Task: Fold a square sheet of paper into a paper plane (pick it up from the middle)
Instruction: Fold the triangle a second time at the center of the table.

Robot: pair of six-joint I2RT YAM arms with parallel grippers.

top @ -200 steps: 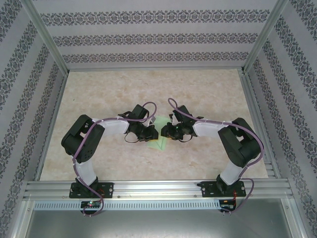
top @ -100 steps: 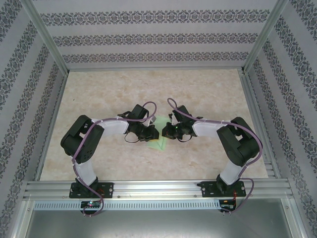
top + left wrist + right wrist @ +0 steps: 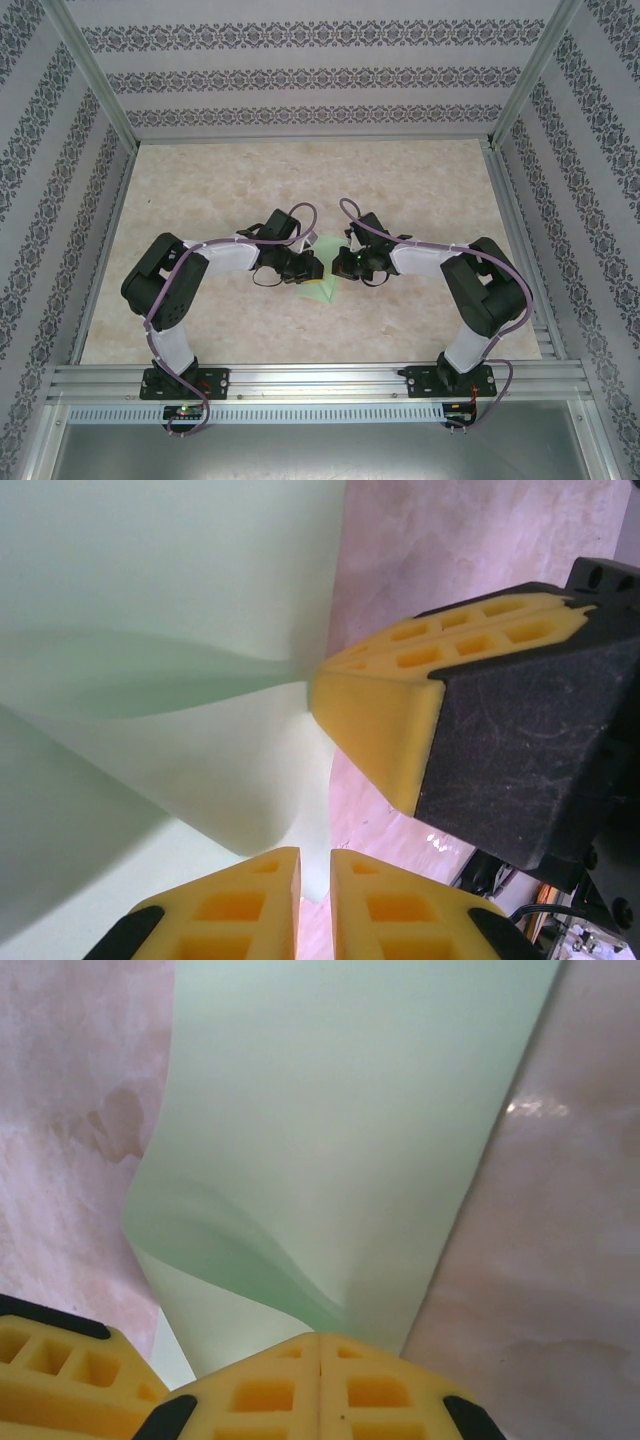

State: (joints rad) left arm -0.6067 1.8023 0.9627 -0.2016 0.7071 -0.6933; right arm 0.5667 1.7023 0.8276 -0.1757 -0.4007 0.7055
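Note:
The square sheet of paper (image 3: 322, 291), pale green and bent into soft curves, lies under both grippers on the middle of the table. My left gripper (image 3: 317, 268) comes at it from the left. Its yellow jaws (image 3: 315, 875) stand a thin slit apart with nothing caught between them. My right gripper (image 3: 336, 268) faces it from the right, fingertips almost touching the left ones. In the right wrist view that gripper (image 3: 318, 1342) is shut on the sheet's edge (image 3: 350, 1110). From the left wrist it appears as the right gripper (image 3: 318, 685) pinching the paper.
The marbled beige tabletop (image 3: 420, 190) lies open all round the grippers. Aluminium frame rails (image 3: 300, 380) run along the near edge and up the sides. Patterned walls (image 3: 300, 75) close the back, left and right.
My right gripper's jaws have closed onto the paper. The left gripper has edged a little to the right, toward the right one, and the sheet has shifted slightly with them.

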